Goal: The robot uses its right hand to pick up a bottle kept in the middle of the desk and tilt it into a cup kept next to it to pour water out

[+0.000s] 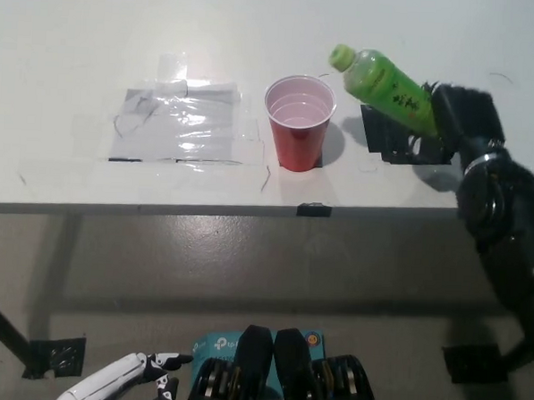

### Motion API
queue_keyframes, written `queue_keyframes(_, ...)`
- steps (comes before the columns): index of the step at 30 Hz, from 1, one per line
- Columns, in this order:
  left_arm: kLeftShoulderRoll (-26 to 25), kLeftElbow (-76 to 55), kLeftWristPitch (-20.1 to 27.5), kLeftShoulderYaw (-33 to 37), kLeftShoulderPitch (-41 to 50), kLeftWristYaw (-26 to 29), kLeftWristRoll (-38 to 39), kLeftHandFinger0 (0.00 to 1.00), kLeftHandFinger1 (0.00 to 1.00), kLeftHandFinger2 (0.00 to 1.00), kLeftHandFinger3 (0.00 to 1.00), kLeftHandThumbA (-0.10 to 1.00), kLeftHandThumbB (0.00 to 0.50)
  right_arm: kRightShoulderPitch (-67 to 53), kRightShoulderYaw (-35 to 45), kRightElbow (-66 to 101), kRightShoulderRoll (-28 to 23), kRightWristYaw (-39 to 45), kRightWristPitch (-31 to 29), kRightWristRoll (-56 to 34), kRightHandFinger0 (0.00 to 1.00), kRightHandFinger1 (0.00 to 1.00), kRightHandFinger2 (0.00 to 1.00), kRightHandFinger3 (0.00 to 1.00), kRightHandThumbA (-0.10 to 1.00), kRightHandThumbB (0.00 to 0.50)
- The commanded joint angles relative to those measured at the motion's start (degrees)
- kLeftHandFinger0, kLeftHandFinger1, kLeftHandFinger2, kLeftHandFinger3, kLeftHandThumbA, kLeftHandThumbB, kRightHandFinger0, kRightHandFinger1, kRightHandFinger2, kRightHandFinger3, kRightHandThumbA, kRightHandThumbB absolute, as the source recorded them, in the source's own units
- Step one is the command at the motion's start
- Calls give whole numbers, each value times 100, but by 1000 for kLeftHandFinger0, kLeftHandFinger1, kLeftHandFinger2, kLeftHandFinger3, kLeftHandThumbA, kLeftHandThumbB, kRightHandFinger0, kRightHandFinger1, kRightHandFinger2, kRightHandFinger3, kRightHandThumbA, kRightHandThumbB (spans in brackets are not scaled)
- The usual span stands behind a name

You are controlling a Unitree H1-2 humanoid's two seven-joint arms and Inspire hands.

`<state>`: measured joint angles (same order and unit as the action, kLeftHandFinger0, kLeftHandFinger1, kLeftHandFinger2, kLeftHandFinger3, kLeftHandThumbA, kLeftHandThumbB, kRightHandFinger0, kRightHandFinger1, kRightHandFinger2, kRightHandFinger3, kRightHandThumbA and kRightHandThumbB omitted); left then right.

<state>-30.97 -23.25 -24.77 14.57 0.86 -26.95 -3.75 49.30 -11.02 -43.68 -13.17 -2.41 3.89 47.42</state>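
Observation:
A red cup (299, 126) stands upright on the white desk (257, 38), near its front edge. To its right my black right hand (459, 120) is shut on a green bottle (385, 81). The bottle leans with its capped top up and to the left, clear of the cup's rim. Its base is over a black tape patch (405, 136). My white left hand (118, 385) rests low at the bottom left, below the desk, fingers spread and holding nothing.
A clear taped plastic sheet (177, 119) lies on the desk left of the cup. A small black tape mark (313, 209) sits on the desk's front edge. Desk legs and floor tape patches (469, 361) show below.

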Motion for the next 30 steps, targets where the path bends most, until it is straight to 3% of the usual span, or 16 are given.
queue_keyframes(1, -115, -149, 43, -45, 7, -66, -15, 1000, 1000, 1000, 1000, 968, 318, 469, 1918, 356, 650, 509, 963, -2759, 0, 0, 0, 313, -100, 0)
queue_keyframes(2, -112, -163, 32, -42, 9, -63, -19, 1000, 1000, 1000, 1000, 972, 319, 449, 2585, 328, 934, 468, 1039, -3512, 0, 0, 0, 307, -100, 0)
queue_keyframes(4, -109, -148, 61, -44, 8, -64, -13, 1000, 1000, 1000, 1000, 965, 306, 457, 2864, 202, 1031, 492, 913, -3801, 0, 0, 0, 303, -100, 8)
queue_keyframes(7, -112, -160, -22, -41, -6, -90, 14, 1000, 1000, 1000, 1000, 956, 310, 469, 3550, -107, 1274, 457, 753, -4471, 0, 0, 0, 346, -100, 136)
queue_keyframes(11, -58, -137, 36, -23, 17, -68, 15, 1000, 1000, 1000, 1000, 961, 295, 513, 3889, -369, 1438, 395, 498, -4667, 0, 0, 0, 381, -100, 3)
queue_keyframes(17, -34, -131, 50, -63, 15, -59, 58, 1000, 1000, 1000, 1000, 948, 276, 594, 4119, -599, 1546, 562, 158, -4767, 0, 0, 0, 340, -100, 0)
queue_keyframes(18, -17, -109, 55, -65, 27, -27, 27, 1000, 1000, 1000, 1000, 957, 310, 572, 4109, -618, 1573, 567, 29, -4742, 0, 0, 0, 350, -100, 0)
queue_keyframes(20, 5, -90, 93, -62, 55, -10, 24, 1000, 1000, 1000, 1000, 961, 312, 557, 4109, -609, 1585, 584, 5, -4707, 0, 0, 0, 353, -100, 0)
queue_keyframes(22, -5, -128, 26, -54, 56, -31, 35, 1000, 1000, 1000, 1000, 969, 316, 494, 3957, -728, 1559, 701, -422, -4562, 0, 0, 0, 337, -100, 0)
queue_keyframes(27, -18, -113, 44, -55, 42, -16, -9, 1000, 1000, 1000, 1000, 962, 317, 389, 3516, -832, 1470, 831, -850, -4233, 0, 0, 0, 327, -100, 0)
queue_keyframes(28, 2, -103, 88, -80, 54, -7, 33, 1000, 1000, 1000, 1000, 945, 308, 286, 3150, -733, 1403, 791, -950, -3867, 74, 110, 130, 572, -78, 3)
queue_keyframes(29, 6, -106, 82, -85, 56, -6, 40, 1000, 996, 1000, 1000, 936, 307, 260, 3014, -734, 1365, 815, -995, -3808, 234, 301, 304, 945, -33, 6)
queue_keyframes(30, 6, -104, 77, -87, 56, -8, 42, 1000, 995, 1000, 1000, 940, 304, 222, 2807, -726, 1306, 890, -1032, -3727, 410, 521, 549, 1000, 62, 39)
